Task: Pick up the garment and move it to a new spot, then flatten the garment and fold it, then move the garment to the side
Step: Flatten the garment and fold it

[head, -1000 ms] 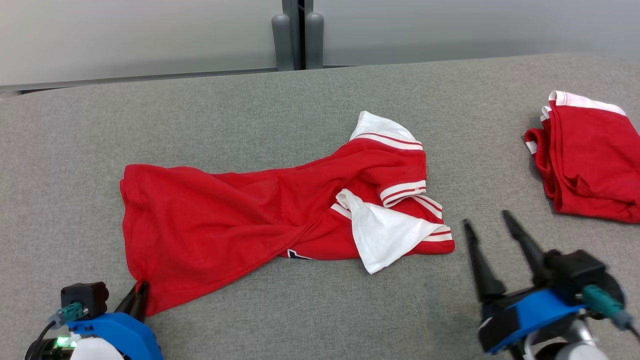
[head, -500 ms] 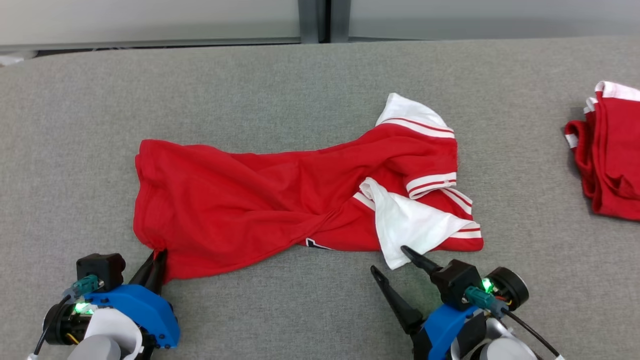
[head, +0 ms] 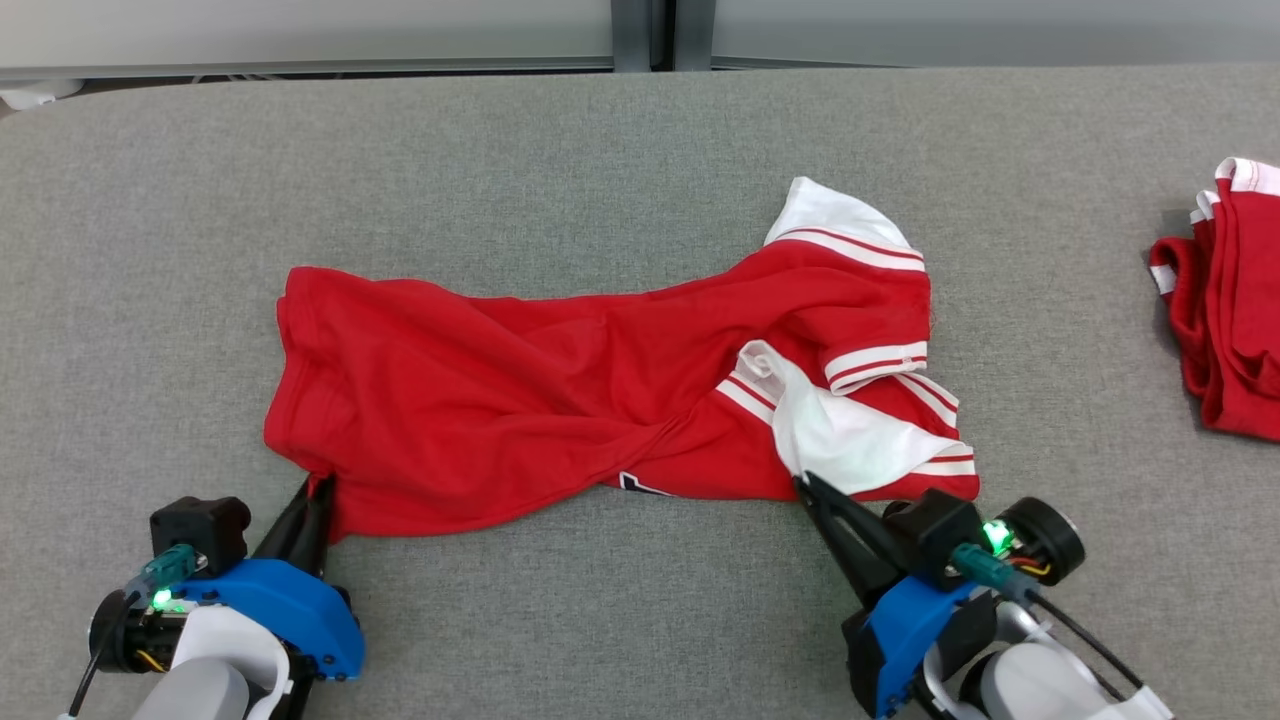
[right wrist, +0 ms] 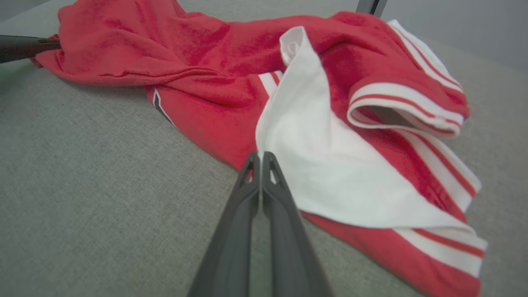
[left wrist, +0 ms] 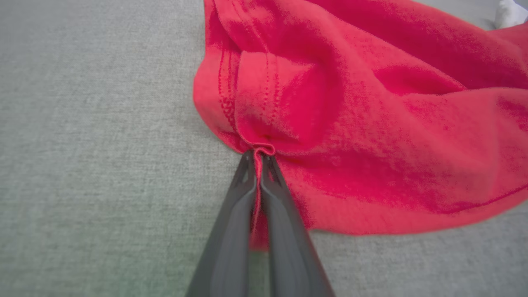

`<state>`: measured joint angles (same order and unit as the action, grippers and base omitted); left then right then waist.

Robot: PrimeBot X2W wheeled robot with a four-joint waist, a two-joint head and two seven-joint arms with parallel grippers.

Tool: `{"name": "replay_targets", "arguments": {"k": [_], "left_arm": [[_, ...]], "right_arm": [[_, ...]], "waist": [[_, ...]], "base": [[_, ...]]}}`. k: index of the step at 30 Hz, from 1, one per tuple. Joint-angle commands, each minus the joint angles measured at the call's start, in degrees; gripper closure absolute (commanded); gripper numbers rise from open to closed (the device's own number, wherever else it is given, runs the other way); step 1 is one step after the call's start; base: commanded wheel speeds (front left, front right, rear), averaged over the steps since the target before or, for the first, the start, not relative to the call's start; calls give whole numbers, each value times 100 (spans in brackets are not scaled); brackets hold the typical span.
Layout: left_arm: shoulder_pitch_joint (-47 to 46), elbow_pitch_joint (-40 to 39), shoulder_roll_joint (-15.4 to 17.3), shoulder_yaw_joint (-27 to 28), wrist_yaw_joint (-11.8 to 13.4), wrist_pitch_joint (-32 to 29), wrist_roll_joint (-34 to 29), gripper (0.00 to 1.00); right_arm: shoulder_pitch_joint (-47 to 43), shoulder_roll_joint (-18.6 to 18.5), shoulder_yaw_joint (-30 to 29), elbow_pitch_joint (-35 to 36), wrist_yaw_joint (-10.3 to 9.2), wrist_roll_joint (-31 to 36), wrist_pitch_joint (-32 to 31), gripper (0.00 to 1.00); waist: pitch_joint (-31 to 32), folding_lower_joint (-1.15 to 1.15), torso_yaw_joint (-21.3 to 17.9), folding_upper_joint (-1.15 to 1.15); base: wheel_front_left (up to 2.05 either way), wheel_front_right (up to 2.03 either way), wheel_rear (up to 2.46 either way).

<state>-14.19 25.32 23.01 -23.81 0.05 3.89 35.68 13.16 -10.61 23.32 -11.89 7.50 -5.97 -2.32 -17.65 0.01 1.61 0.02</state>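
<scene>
The garment [head: 520,400] is a red shirt with white, red-striped sleeves, lying crumpled across the middle of the grey table [head: 640,150]. My left gripper [head: 318,487] is shut on its near-left hem corner; in the left wrist view that gripper [left wrist: 259,153] pinches a small fold of the red garment [left wrist: 371,123]. My right gripper [head: 803,483] is shut on the near tip of the white sleeve. The right wrist view has that gripper [right wrist: 260,154] closed at the sleeve's white edge [right wrist: 321,165], with the red body of the garment [right wrist: 206,62] beyond.
A second red and white garment [head: 1230,300] lies folded at the table's far right edge. A grey wall with a dark post [head: 642,30] stands behind the table. The left arm's fingers [right wrist: 20,47] reach in at the right wrist view's upper left.
My right gripper came left to the white sleeve tip and closed on it, bunching the sleeve a little. My left gripper stays shut on the hem. The head camera shifted.
</scene>
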Motion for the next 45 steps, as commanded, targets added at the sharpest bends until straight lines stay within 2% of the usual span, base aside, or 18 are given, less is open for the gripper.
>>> {"name": "replay_targets", "arguments": {"k": [1,6,10,17,23,29,34,38,41,45], "left_arm": [[7,-49,35,31,50,63,-36,100],[8,-554,198,133,218,300,-168,100],[-49,-1240,400,156,457,168,-355,100],[-361,-2393,740,311,658,-32,-540,100],[-930,-3332,1018,528,755,-209,-712,100],[-1763,-3888,1191,699,732,-501,-775,100],[-2273,-3947,1221,776,648,-707,-662,100],[-2637,-3755,1100,778,555,-850,-449,100],[-2922,-3394,943,728,438,-928,-227,100],[-3428,-2499,647,622,220,-845,-38,100]], "right_arm": [[-67,-60,-75,106,-2,-45,49,100],[-147,-148,-597,627,-1,-74,176,100],[-133,-217,-1145,1009,-2,-36,227,100],[299,-328,-1981,1349,-2,39,267,100],[976,-560,-2524,1992,-2,133,165,100],[1826,-887,-2947,2513,-2,-62,-115,100],[2405,-1116,-3110,2547,-2,-242,-285,100],[2899,-1297,-3046,2317,-2,-451,-417,100],[3288,-1397,-2898,1936,-2,-605,-422,100],[3909,-1450,-2608,1195,-2,-693,-258,100]], "waist": [[31,-1,-18,-2],[199,-1,-51,-2],[381,-1,-59,-2],[802,-1,-161,-2],[1230,-1,-224,-2],[1508,-1,-267,-2],[1537,-1,-294,-2],[1409,-1,-317,-2],[1190,-1,-312,-2],[858,-1,-270,-2]], "base": [[0,0,0],[0,0,0],[0,0,0],[0,0,0],[0,0,0],[0,0,0],[0,0,0],[0,0,0],[0,0,0],[0,0,0]]}}
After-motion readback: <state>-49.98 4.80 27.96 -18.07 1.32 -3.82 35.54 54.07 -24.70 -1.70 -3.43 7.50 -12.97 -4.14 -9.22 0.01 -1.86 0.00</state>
